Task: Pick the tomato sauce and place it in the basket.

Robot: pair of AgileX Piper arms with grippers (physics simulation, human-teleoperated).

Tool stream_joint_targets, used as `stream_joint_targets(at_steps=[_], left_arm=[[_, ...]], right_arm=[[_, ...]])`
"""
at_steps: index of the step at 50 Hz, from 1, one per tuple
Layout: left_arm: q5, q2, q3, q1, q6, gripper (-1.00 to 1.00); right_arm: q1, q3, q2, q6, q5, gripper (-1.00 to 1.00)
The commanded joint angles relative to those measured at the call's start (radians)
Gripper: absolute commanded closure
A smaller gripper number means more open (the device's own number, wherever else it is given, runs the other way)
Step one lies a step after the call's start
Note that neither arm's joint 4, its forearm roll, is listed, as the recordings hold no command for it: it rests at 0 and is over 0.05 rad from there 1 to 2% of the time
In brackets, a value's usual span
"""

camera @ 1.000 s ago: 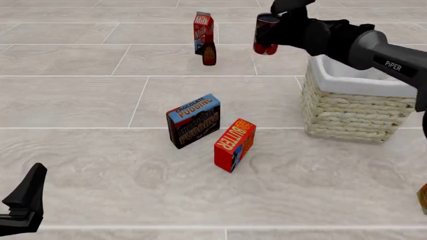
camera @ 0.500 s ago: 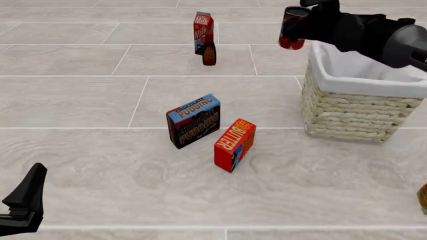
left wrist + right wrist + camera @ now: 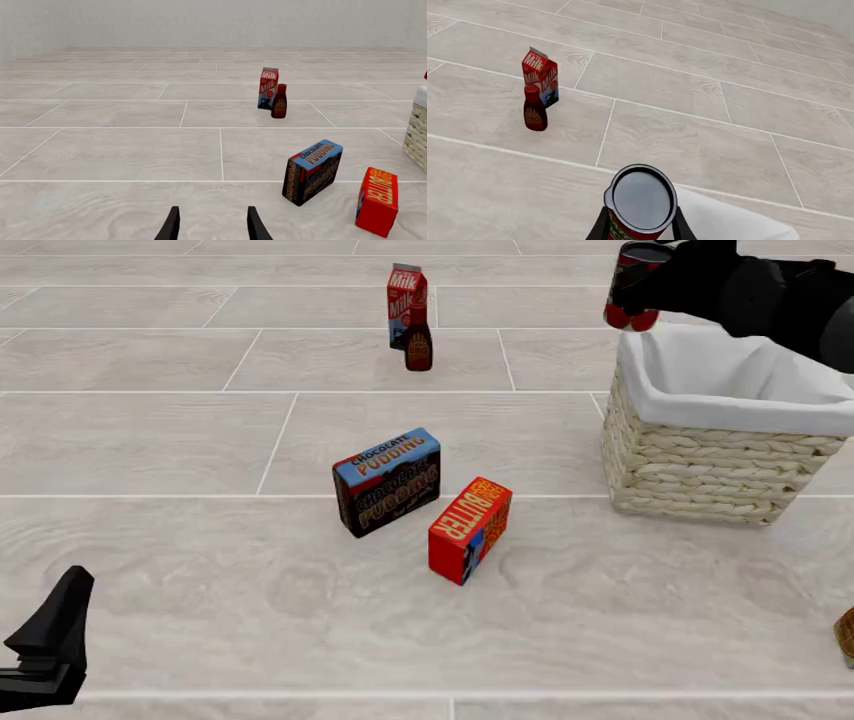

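Note:
The tomato sauce can [image 3: 633, 288], red with a dark metal top, is held in the air by my right gripper [image 3: 657, 285], just above the far left rim of the basket [image 3: 701, 455]. The right wrist view shows the can [image 3: 642, 204] clamped between the two fingers, with the basket's white cloth lining [image 3: 727, 222] under it. The basket is cream wicker with a white lining, at the right of the front view. My left gripper [image 3: 40, 660] rests low at the near left, open and empty; its fingertips [image 3: 171, 226] show apart in the left wrist view.
A milk carton [image 3: 407, 304] with a dark brown bottle [image 3: 419, 348] in front of it stands at the back. A chocolate pudding box [image 3: 387, 481] and a red-orange butter box [image 3: 470, 529] stand mid-floor. An orange object [image 3: 846, 635] shows at the right edge.
My right gripper has carried the can to the right, from left of the basket to above its far left rim. The left arm has not moved.

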Motion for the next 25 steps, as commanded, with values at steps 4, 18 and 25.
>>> stream_joint_targets(at_steps=[4,18,25], left_arm=[[0.0,0.0,0.0,0.0,0.0,-1.0],[0.0,0.0,0.0,0.0,0.0,-1.0],[0.0,0.0,0.0,0.0,0.0,-1.0]], right_arm=[[-0.053,0.045,-0.032,0.017,-0.022,1.0],[-0.097,0.072,-0.031,0.02,-0.043,1.0],[-0.119,0.095,-0.032,0.017,-0.061,1.0]])
